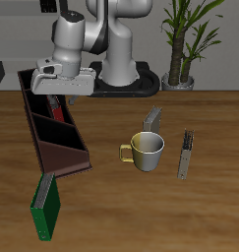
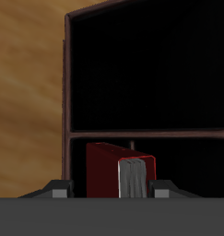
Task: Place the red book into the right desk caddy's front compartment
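Wood tabletop carries the caddy (image 1: 54, 136) at the far side. Your gripper (image 1: 59, 92) hangs over it, jaws open around the book (image 2: 121, 171) (stiff, light, slick covers) at its top edge; keep any grip near the spine.

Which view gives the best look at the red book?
The wrist view: the red book shows its dark-red cover and grey page edge between the pincer's fingers, inside the caddy's compartment. The exterior view shows only a red sliver under the pincer.
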